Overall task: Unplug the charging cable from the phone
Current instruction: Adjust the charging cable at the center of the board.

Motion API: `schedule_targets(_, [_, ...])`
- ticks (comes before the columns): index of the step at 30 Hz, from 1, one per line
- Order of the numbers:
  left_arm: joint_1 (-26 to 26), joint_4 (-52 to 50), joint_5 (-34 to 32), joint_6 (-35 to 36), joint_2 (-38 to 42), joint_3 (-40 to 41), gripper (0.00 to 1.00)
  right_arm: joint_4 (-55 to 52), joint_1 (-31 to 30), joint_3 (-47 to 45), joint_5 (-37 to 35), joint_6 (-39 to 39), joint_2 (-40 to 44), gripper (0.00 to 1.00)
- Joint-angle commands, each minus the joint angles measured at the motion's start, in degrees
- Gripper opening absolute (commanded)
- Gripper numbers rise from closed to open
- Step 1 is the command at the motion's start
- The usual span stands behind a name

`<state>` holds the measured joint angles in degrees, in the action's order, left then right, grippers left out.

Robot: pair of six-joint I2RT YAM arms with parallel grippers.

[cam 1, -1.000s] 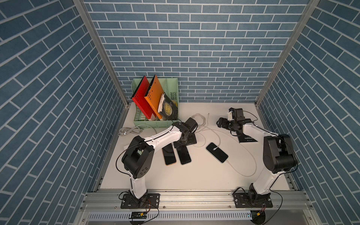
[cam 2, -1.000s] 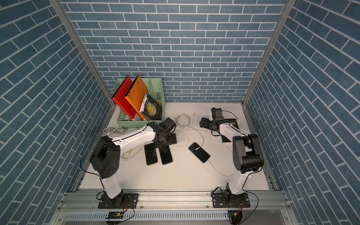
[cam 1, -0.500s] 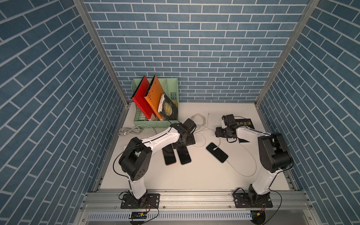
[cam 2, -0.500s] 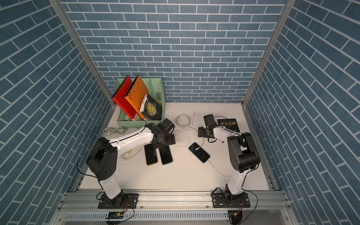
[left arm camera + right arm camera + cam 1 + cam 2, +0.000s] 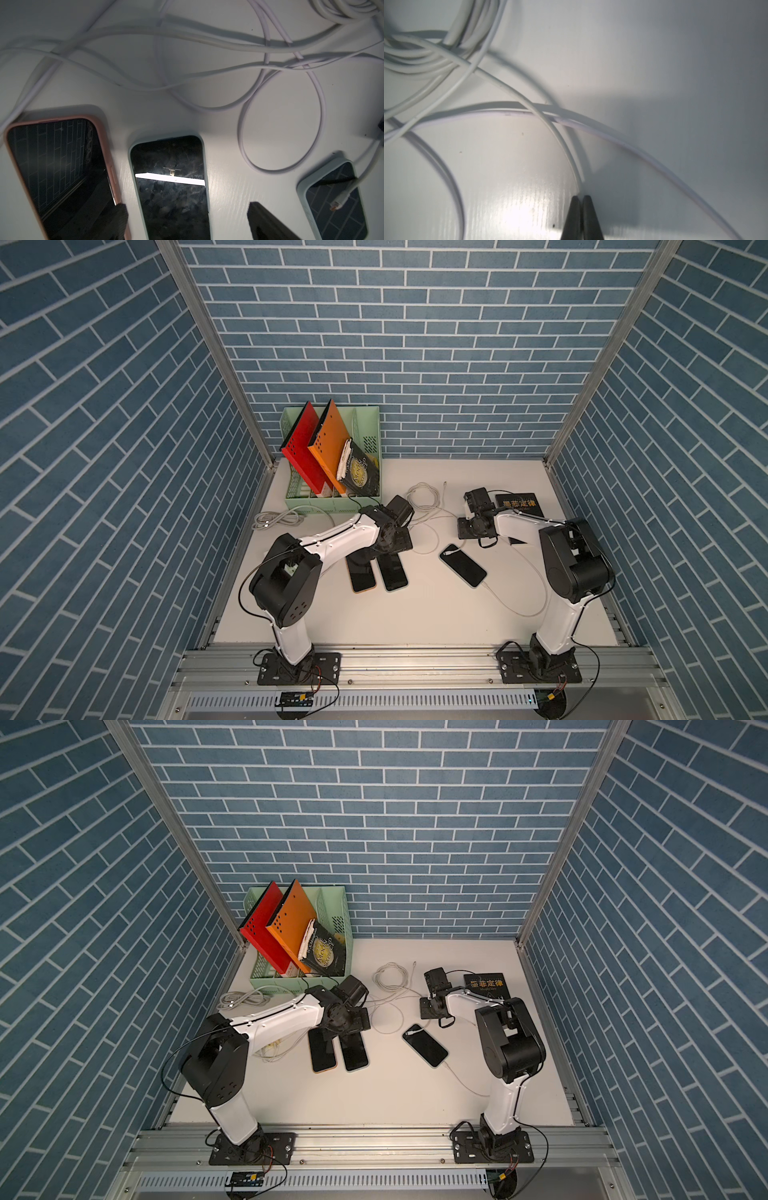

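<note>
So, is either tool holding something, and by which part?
Right tool: shut on the white cable, pinched somewhere along its cord. Left tool: open, holds nothing.

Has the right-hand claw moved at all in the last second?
Yes. The right gripper has shifted off the black book, toward the cabled phone.

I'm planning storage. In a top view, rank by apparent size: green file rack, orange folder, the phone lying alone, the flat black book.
1. green file rack
2. orange folder
3. lone phone and black book: left unranked, because the right arm covers part of the book.
</note>
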<state>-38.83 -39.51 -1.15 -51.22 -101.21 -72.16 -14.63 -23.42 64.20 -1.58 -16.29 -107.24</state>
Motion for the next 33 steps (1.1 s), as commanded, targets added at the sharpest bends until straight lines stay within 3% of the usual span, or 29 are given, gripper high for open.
schedule_targets(1, [0.92,0.35,0.30,0.14,1.35,0.84,0.95,-5.06,-0.31,3.64,-4.02,1.97,-1.48,0.00])
schedule_targets(8, [1.88,0.90,0.68,0.64,1.90,1.29,0.95,-10.94,-0.14,20.51,-13.69,6.67,-4.75,0.00])
schedule_targets(16, [2.44,0.85,0.80,0.63,2.58,1.47,0.95,-10.23,0.01,37.48,-26.53,15.17,-17.85,0.00])
schedule_targets(23, [2.44,0.49,0.73,0.05,3.24,1.74,0.94,-0.01,0.09,40.08,-36.85,23.13,-25.20,0.00])
schedule_targets(27, [2.38,0.51,0.63,-0.18,3.72,1.94,0.94,-1.36,2.29,42.43,-33.77,18.27,-26.56,0.00])
schedule_targets(28, [2.43,0.41,0.62,-0.16,3.57,2.01,0.94,-2.66,3.00,43.49,-32.50,16.53,-26.93,0.04])
schedule_targets(30, [2.42,0.46,0.62,-0.18,3.68,2.05,0.94,-5.90,3.97,45.64,-28.51,14.01,-27.46,0.50])
schedule_targets(31, [2.38,0.48,0.62,-0.12,3.69,2.03,0.94,-7.26,4.15,46.28,-27.09,13.25,-27.51,0.66])
schedule_targets(33, [2.40,0.55,0.61,-0.14,3.51,1.67,0.95,-9.48,4.17,46.67,-25.56,12.04,-26.90,0.85])
